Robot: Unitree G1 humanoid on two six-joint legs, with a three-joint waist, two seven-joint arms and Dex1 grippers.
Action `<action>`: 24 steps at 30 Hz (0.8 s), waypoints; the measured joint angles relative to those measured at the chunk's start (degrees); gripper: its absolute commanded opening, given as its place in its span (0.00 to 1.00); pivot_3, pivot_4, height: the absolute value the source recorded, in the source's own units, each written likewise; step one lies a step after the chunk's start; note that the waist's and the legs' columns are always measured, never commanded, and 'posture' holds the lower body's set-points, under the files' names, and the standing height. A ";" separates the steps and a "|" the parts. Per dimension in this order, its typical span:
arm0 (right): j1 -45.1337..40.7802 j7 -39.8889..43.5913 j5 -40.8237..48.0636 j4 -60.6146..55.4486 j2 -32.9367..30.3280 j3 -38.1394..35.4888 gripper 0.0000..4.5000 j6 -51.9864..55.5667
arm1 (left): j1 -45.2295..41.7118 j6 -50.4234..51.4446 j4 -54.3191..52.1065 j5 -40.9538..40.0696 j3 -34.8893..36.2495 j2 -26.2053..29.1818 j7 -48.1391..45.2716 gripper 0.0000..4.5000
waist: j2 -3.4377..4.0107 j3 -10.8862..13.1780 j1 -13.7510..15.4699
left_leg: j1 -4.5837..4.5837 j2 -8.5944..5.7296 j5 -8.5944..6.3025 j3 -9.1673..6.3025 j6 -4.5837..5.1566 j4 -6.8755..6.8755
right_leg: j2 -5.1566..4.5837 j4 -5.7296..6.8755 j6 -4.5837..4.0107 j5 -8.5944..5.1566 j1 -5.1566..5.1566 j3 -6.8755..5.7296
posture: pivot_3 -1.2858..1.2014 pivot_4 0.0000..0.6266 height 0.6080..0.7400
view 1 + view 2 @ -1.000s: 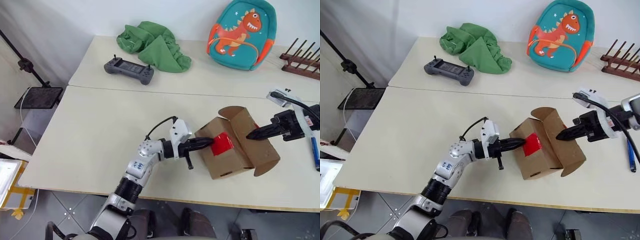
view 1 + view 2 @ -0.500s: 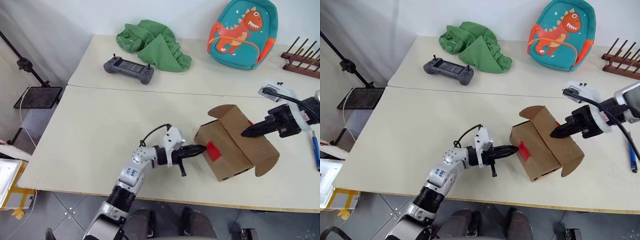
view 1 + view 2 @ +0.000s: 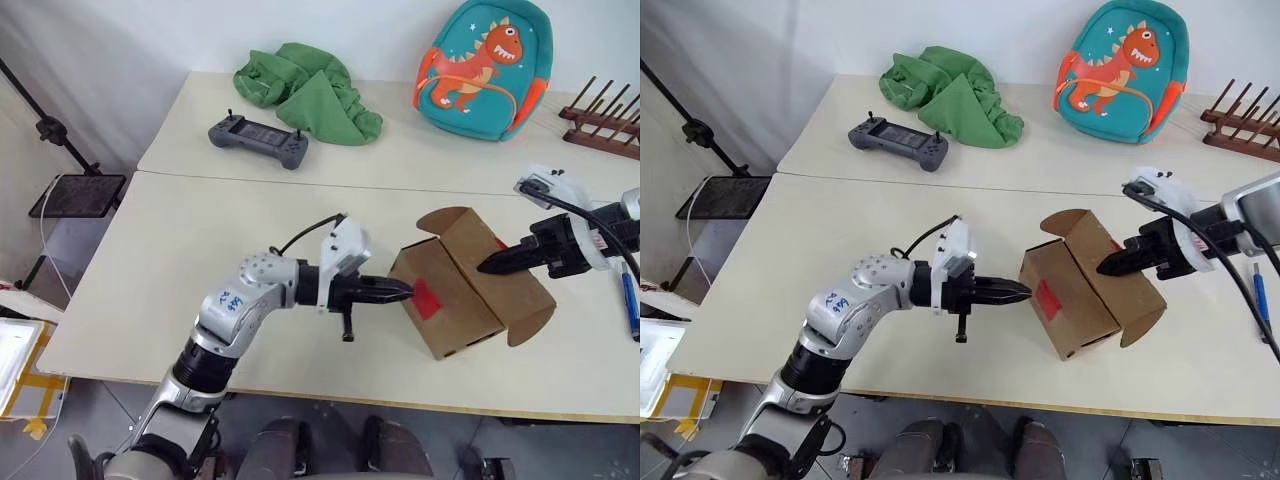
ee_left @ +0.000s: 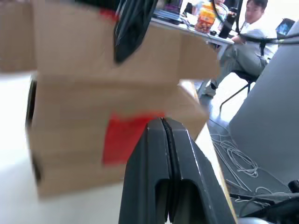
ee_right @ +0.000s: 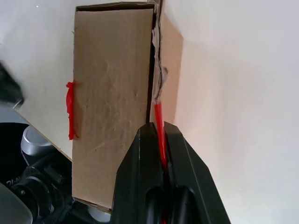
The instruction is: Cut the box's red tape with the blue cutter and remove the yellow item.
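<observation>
The brown box [image 3: 462, 288] lies tilted near the table's front right, with flaps standing open at its far and near ends. A patch of red tape [image 3: 428, 298] shows on its left face. My left gripper [image 3: 404, 291] is shut and empty, level, its tips just left of that patch; the shut fingers [image 4: 163, 140] point at the red tape [image 4: 124, 140]. My right gripper [image 3: 484, 267] is shut on the box's flap edge, where a red tape strip [image 5: 159, 119] runs in between its fingers. The blue cutter [image 3: 631, 305] lies on the table at the far right. The yellow item shows beside the table's front left corner.
At the back of the table are a green cloth heap [image 3: 310, 90], a grey game controller [image 3: 258, 141], a dinosaur backpack [image 3: 483, 65] and a wooden rack [image 3: 605, 118]. A black stand [image 3: 50, 130] is left of the table. A seated person [image 4: 238, 42] shows beyond the box.
My left gripper has drawn back a little from the red tape and risen, its arm lifting off the table. The box has turned slightly, and less of the red patch shows. The right gripper stayed.
</observation>
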 measured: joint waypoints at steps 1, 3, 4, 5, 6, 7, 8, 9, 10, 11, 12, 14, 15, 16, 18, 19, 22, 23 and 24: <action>0.24 -0.75 0.38 -0.20 0.30 -0.47 0.01 0.00 | -1.28 -1.02 2.08 0.91 -0.05 -1.34 1.39 0.00 | 0.00 0.00 0.01 | 0.00 0.00 0.01 0.01 0.02 0.04 | 0.01 0.04 0.01 0.00 0.00 -0.01 | 0.52 0.24 1.00; 0.78 -2.39 1.36 -0.60 0.93 -1.51 0.01 0.00 | -3.66 -3.82 6.67 3.55 -0.93 -2.69 3.27 0.00 | -0.01 0.01 -0.02 | -0.01 0.02 0.02 0.03 0.02 0.10 | 0.07 0.09 0.01 0.00 0.00 -0.02 | 0.52 0.24 1.00; 1.10 -3.21 1.88 -0.77 1.24 -2.04 0.01 -0.01 | -4.58 -5.15 8.89 4.93 -1.56 -2.94 3.79 0.00 | -0.01 0.01 -0.03 | -0.01 0.03 0.03 0.05 0.02 0.10 | 0.09 0.10 0.01 0.00 -0.02 -0.01 | 0.52 0.24 1.00; 1.36 -3.98 2.45 -0.88 1.33 -2.34 0.01 -0.07 | -5.31 -6.04 10.68 6.38 -2.60 -2.74 4.00 0.00 | -0.01 0.01 -0.09 | 0.00 0.05 0.03 0.07 0.02 0.10 | 0.11 0.11 0.01 0.00 -0.03 0.00 | 0.52 0.24 1.00; 1.46 -4.70 2.92 -0.96 1.40 -2.57 0.01 -0.05 | -6.08 -7.05 12.37 8.00 -4.07 -2.43 3.89 0.00 | -0.01 0.01 -0.14 | -0.01 0.06 0.03 0.08 0.02 0.10 | 0.14 0.12 0.01 0.00 -0.06 0.00 | 0.52 0.24 1.00; 1.61 -5.24 3.37 -0.97 1.41 -2.77 0.01 -0.03 | -6.58 -8.17 13.16 8.62 -4.51 -2.33 3.65 0.00 | -0.01 0.00 -0.14 | -0.01 0.09 0.04 0.08 0.01 0.10 | 0.16 0.12 0.01 0.00 -0.06 0.00 | 0.52 0.24 1.00; 1.75 -5.86 3.74 -0.98 1.41 -2.98 0.01 -0.02 | -7.15 -8.88 13.76 9.24 -4.97 -2.48 3.53 0.00 | -0.01 0.00 -0.13 | 0.00 0.09 0.04 0.08 0.01 0.12 | 0.16 0.13 0.01 0.00 -0.04 0.00 | 0.52 0.24 1.00; 1.90 -6.65 4.28 -0.97 1.51 -3.28 0.01 -0.01 | -7.70 -9.84 14.76 9.98 -5.28 -3.25 3.61 0.00 | -0.01 0.01 -0.12 | -0.02 0.08 0.03 0.08 0.02 0.17 | 0.14 0.13 0.01 0.00 -0.04 0.02 | 0.52 0.24 1.00; 1.91 -7.11 4.60 -0.98 1.70 -3.38 0.01 -0.01 | -7.87 -10.42 15.61 10.21 -5.38 -3.79 3.75 0.00 | -0.01 0.01 -0.06 | -0.02 0.08 0.03 0.07 0.02 0.22 | 0.13 0.15 0.01 0.01 -0.02 0.02 | 0.52 0.24 1.00; 2.11 -7.94 5.12 -0.98 1.84 -3.73 0.01 -0.01 | -7.89 -11.29 16.43 10.68 -5.59 -4.60 3.97 0.00 | -0.02 0.01 -0.02 | -0.04 0.08 0.03 0.06 0.02 0.28 | 0.11 0.15 0.02 0.01 -0.02 0.02 | 0.52 0.24 1.00; 2.35 -8.49 5.43 -0.98 1.85 -3.99 0.01 -0.01 | -7.89 -11.84 16.85 11.04 -5.85 -4.89 3.99 0.00 | -0.02 0.01 -0.01 | -0.04 0.08 0.03 0.06 0.02 0.30 | 0.09 0.16 0.03 0.02 -0.02 0.02 | 0.52 0.24 1.00; 3.33 -9.71 6.68 -0.98 1.84 -5.01 0.01 -0.05 | -7.89 -12.83 17.37 11.72 -6.28 -5.35 3.94 0.00 | -0.02 0.01 -0.01 | -0.03 0.09 0.03 0.05 0.02 0.31 | 0.07 0.18 0.03 0.02 -0.02 0.02 | 0.52 0.24 1.00; 3.65 -10.12 7.03 -0.96 1.84 -5.32 0.01 -0.08 | -7.89 -12.95 17.45 11.81 -6.34 -5.47 3.93 0.00 | -0.02 0.01 0.00 | -0.04 0.09 0.03 0.04 0.02 0.32 | 0.06 0.19 0.03 0.02 -0.02 0.02 | 0.52 0.24 1.00; 4.14 -10.60 7.43 -0.96 1.82 -5.96 0.01 -0.08 | -7.89 -13.12 17.45 11.98 -6.55 -5.33 3.77 0.00 | -0.02 0.01 0.01 | -0.04 0.08 0.03 0.04 0.02 0.32 | 0.06 0.19 0.03 0.02 -0.02 0.02 | 0.52 0.24 1.00; 4.88 -10.95 7.79 -0.85 1.70 -6.84 0.01 -0.10 | -7.88 -13.71 17.15 12.58 -7.51 -4.07 2.77 0.00 | -0.02 0.01 0.02 | -0.03 0.08 0.03 0.04 0.02 0.32 | 0.06 0.20 0.03 0.02 -0.02 0.02 | 0.52 0.24 1.00; 5.17 -10.84 7.76 -0.63 1.53 -7.30 0.01 -0.09 | -7.89 -14.20 16.22 13.07 -8.29 -2.68 1.70 0.00 | -0.02 0.01 0.00 | -0.03 0.09 0.03 0.03 0.02 0.32 | 0.06 0.20 0.03 0.02 -0.02 0.01 | 0.52 0.24 1.00; 5.76 -9.63 5.71 0.54 -0.81 -9.13 0.01 -0.04 | -7.36 -14.25 14.27 13.34 -8.92 0.80 -1.54 0.00 | 0.01 -0.02 0.04 | 0.01 0.08 0.02 0.03 0.03 0.33 | 0.05 0.20 0.03 0.02 0.04 0.02 | 0.52 0.24 1.00; 5.89 -8.99 4.13 1.13 -1.38 -9.51 0.01 -0.03 | -6.85 -13.91 13.67 13.25 -8.75 1.36 -1.98 0.00 | 0.00 -0.02 0.05 | 0.00 0.08 0.01 0.02 0.04 0.40 | 0.02 0.19 0.03 0.02 0.06 0.02 | 0.52 0.24 1.00; 6.17 -8.36 2.32 1.95 -1.82 -9.91 0.01 -0.03 | -6.25 -13.60 13.29 13.07 -8.36 1.99 -2.47 0.00 | 0.01 -0.03 0.06 | 0.00 0.06 0.00 0.02 0.05 0.44 | -0.02 0.20 0.03 0.02 0.08 0.02 | 0.52 0.24 1.00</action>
